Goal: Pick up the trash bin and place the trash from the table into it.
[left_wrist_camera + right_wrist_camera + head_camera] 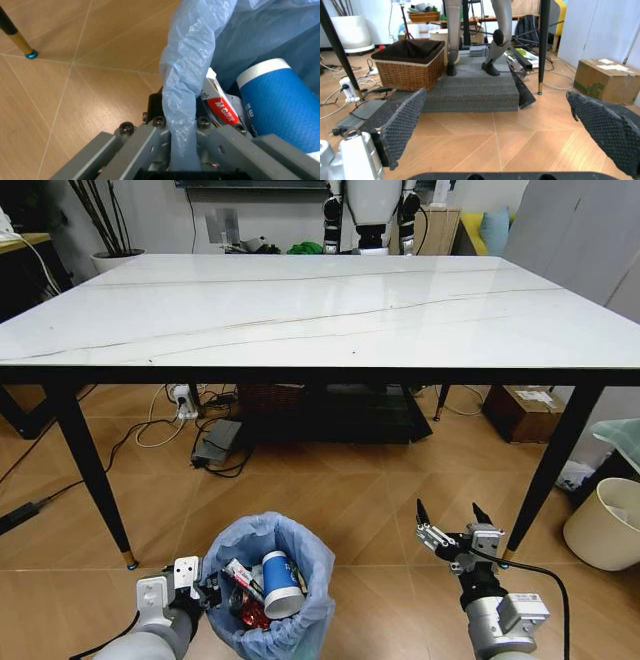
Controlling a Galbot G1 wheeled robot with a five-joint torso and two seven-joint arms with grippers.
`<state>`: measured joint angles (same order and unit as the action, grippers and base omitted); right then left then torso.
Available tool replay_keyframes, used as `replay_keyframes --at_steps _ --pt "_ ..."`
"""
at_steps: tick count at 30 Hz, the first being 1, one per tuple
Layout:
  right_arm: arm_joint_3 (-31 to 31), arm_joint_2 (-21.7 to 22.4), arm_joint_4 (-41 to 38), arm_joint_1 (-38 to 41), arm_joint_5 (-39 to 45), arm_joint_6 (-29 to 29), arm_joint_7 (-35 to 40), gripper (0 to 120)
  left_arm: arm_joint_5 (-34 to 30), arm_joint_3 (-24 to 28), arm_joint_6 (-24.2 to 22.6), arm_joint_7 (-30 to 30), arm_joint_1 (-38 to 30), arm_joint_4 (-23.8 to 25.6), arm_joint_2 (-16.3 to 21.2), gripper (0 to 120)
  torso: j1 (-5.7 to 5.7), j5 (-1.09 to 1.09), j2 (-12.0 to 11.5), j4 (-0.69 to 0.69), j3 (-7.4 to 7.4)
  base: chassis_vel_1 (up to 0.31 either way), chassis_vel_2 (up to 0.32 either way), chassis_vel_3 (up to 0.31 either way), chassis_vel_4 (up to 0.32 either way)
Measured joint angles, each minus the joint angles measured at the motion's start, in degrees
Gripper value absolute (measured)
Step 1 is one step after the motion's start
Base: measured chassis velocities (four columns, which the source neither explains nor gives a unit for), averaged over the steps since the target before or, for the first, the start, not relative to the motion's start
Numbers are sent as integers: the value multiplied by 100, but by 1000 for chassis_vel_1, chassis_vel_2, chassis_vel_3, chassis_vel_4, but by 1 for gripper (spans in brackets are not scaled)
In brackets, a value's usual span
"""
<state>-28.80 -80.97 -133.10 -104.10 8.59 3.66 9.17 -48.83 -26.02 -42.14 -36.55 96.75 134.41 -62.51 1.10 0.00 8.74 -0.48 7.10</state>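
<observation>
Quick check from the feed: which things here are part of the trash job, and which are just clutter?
Job:
- trash bin, rim clamped by left gripper
- blue paper cup, red-white wrapper, inside it
- table
- right gripper, jaws open

Clutter:
- cream bin
- wicker basket
- cardboard box
- power strip

Left gripper (182, 150) fingers pinch the trash bin (187, 75) liner beside blue cup (282, 101)

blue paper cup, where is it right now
In the head view the blue paper cup sits inside the trash bin, low centre-left, beside the left gripper.
</observation>
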Motion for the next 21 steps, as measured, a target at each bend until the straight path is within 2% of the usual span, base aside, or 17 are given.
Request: replay_keyframes --at_steps 15,21 --pt "4 -24 24 17 -22 -29 0 100 69 -154 0 71 -70 -290 -52 0 -60 0 -336 0 -275 0 0 0 0" --pt "6 -36 32 19 -48 -50 -5 100 223 -294 0 249 -110 -552 -88 0 -61 0 -348 0 -287 0 0 0 0"
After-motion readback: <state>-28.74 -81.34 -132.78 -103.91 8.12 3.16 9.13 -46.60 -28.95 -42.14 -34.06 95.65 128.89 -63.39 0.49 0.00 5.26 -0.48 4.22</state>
